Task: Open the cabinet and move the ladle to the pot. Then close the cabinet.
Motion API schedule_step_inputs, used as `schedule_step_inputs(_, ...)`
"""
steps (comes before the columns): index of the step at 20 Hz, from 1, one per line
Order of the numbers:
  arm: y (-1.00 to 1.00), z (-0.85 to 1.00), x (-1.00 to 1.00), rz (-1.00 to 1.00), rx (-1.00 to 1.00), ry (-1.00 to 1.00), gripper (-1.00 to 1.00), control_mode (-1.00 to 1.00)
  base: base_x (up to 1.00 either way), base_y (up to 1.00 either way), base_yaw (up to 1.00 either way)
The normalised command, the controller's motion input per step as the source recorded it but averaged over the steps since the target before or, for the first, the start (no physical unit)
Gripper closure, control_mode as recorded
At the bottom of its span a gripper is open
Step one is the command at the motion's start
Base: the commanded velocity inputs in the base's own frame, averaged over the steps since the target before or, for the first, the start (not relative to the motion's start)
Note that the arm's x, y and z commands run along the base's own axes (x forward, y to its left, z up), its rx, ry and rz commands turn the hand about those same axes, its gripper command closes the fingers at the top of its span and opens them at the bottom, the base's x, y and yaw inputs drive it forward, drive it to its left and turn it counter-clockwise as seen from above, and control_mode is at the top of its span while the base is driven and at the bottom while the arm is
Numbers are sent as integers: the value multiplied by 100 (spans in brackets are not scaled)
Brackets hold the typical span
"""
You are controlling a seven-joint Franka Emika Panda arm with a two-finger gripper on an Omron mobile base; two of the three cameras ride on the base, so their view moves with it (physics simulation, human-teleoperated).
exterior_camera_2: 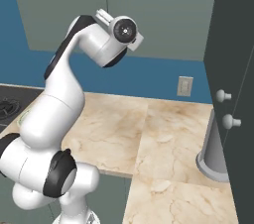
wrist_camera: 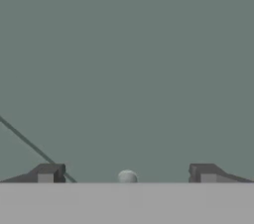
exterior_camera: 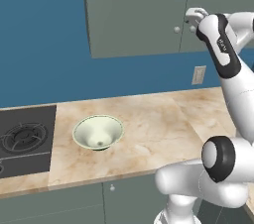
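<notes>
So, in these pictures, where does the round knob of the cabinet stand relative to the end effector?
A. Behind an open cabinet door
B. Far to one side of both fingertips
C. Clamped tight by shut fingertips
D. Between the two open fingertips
D: in the hand view the knob sits between the two fingertips of the end effector, which stand wide apart, against the closed cabinet door.

The hand [exterior_camera_2: 102,17] is raised against the closed cabinet [exterior_camera_2: 149,10].
</notes>
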Motion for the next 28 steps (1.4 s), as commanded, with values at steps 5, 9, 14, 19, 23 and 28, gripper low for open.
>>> schedule_step_inputs(5,0,-14,7,0,0,0,100,-100,0,0,0)
schedule_step_inputs(9,0,-29,0,0,0,0,100,-100,0,0,0)
schedule_step_inputs(14,0,-28,1,0,0,0,100,-100,0,0,0)
schedule_step_inputs(19,0,-5,10,0,0,4,100,-100,0,0,0)
schedule_step_inputs(23,0,0,0,0,0,2,100,-100,0,0,0)
schedule_step_inputs(28,-12,0,-28,5,0,-15,100,-100,0,0,0)
